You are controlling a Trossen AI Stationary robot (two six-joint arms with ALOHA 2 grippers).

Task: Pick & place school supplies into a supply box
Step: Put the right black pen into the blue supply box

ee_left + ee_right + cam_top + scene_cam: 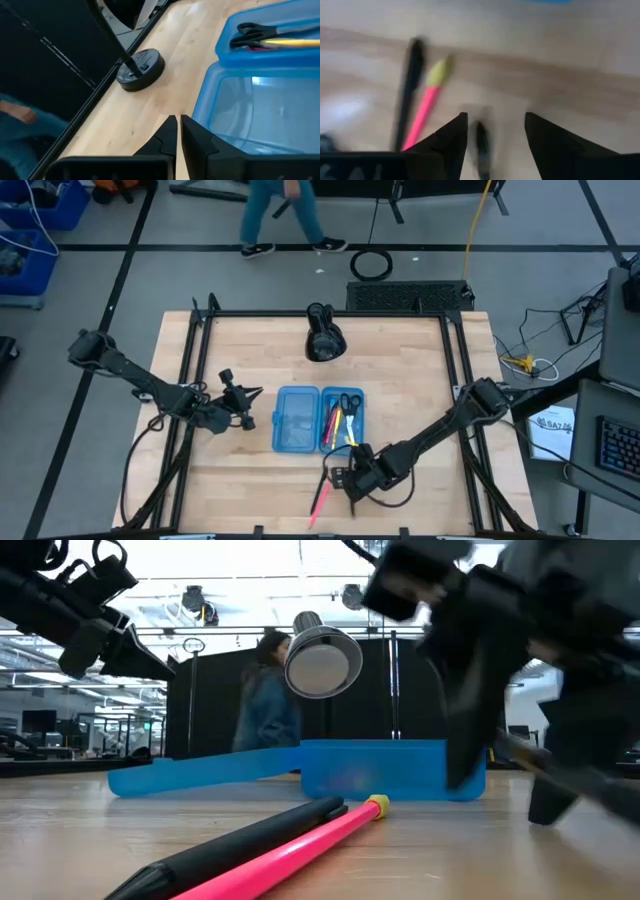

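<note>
The wooden table [400, 380] fills the middle of the high view. A person [285, 215] in blue clothes walks on the floor past its far edge.

The left arm [130, 375] reaches in from the left side. The right arm [440, 430] reaches in from the right side, down toward the near edge.

The blue box [318, 418] lies open and flat in the middle of the table, with its two halves side by side. The left half [296, 420] looks bare. The right half [342, 418] holds black scissors [348, 402], a yellow pencil [348, 430] and some red or pink pens.

A black lamp [322, 335] stands on a round base on the far side of the box.

The left gripper [238, 405] waits just beside the left half of the box. Its jaws are almost closed, with only a thin gap and nothing between them.

The right gripper [350, 478] is low over the table, near the front of the box. Its jaws are about half open and hold nothing.

A pink pen [320, 500] and a black pen [240, 845] lie touching side by side on the table by the near edge, just beside the right gripper.
</note>
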